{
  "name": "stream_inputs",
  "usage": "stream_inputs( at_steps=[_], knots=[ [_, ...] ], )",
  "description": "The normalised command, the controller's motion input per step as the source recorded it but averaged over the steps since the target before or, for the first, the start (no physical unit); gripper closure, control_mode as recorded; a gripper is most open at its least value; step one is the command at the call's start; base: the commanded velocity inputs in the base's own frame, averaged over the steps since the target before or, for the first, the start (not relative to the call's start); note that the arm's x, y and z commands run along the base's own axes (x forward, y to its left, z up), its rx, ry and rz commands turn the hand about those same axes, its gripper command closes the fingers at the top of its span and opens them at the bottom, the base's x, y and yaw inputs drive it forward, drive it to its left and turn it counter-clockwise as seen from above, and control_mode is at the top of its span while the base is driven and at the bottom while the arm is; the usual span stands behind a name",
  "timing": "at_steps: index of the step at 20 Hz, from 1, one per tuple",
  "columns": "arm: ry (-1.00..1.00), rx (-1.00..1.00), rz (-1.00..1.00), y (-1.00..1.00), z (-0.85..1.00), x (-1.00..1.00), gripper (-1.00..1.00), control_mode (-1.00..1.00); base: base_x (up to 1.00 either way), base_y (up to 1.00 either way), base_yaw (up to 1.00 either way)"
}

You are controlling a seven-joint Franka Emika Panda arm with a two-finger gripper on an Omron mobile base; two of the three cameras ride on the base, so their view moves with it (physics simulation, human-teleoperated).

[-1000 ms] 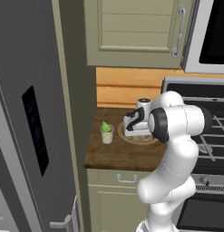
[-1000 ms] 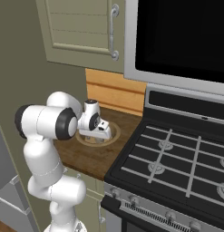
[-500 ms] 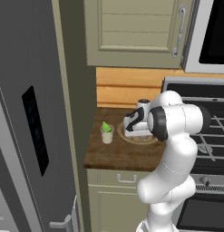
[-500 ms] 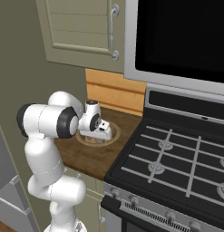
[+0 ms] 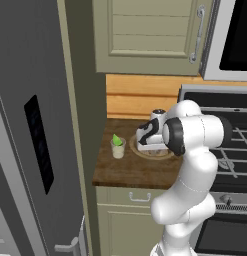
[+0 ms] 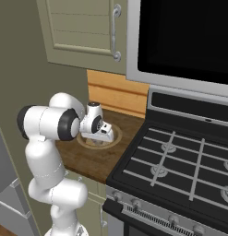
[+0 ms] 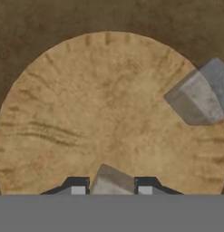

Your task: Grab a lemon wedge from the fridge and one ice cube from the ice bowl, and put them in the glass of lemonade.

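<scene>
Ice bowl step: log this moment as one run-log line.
stage: ice pickup | gripper: closing around an ice cube in ice bowl | second cube: at rim | lemon wedge: in glass of lemonade

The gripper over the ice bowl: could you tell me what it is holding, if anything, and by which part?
An ice cube sits between the fingertips of the gripper in the ice bowl, pinched across its opposite sides. Whether the grip is firm cannot be told.

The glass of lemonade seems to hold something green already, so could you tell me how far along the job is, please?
Done: the lemon wedge sits in the glass of lemonade. In hand: the tool is down in the ice bowl, its tips on either side of one ice cube; another cube lies by the rim. Left: lifting the cube and dropping it into the glass.
</scene>
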Motion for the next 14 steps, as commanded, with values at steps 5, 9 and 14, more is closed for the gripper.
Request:
stream_inputs(
  at_steps=[5, 9, 14],
  knots=[
    [0.07, 0.00, 0.00, 0.00, -0.03, 0.00, 1.00, -1.00, 0.00, 0.00, 0.00],
    [-0.02, 0.00, 0.00, 0.00, 0.17, 0.00, 1.00, -1.00, 0.00, 0.00, 0.00],
    [-0.03, 0.04, 0.00, 0.00, 0.31, 0.00, 1.00, -1.00, 0.00, 0.00, 0.00]
  ],
)
